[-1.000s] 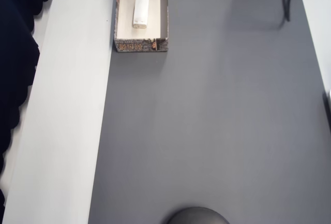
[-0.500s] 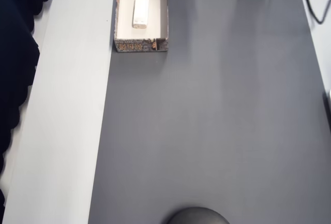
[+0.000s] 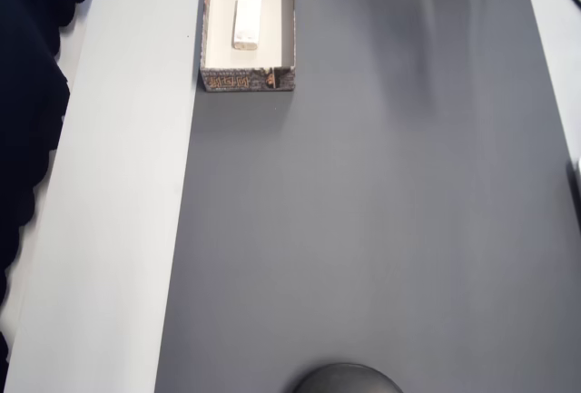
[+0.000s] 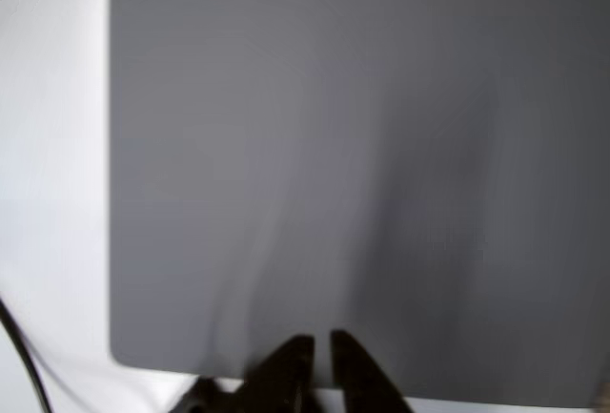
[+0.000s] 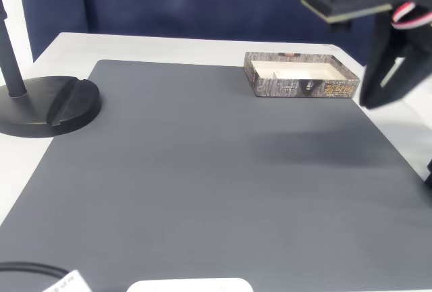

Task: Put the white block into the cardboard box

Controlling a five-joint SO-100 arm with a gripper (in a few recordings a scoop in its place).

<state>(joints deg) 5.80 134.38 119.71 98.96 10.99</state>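
Note:
The white block (image 3: 247, 20) lies lengthwise inside the cardboard box (image 3: 218, 79) at the top left corner of the grey mat in the overhead view. In the fixed view the box (image 5: 300, 88) sits at the mat's far right, its cream inside partly showing. My gripper (image 4: 319, 361) appears at the bottom of the wrist view, its dark fingers close together with nothing between them, over the mat's near edge. In the fixed view my arm (image 5: 378, 9) hangs high at the right, clear of the box.
The grey mat (image 3: 363, 211) covers most of the white table (image 3: 118, 184). A black round stand base (image 5: 47, 106) sits at the mat's left in the fixed view and shows as a black dome (image 3: 345, 379) in the overhead view. A black cable (image 4: 24, 365) runs beside the mat.
The black cable at the top right of the overhead view has swung out toward the corner and the arm's shadow has shifted. Block and box have not moved.

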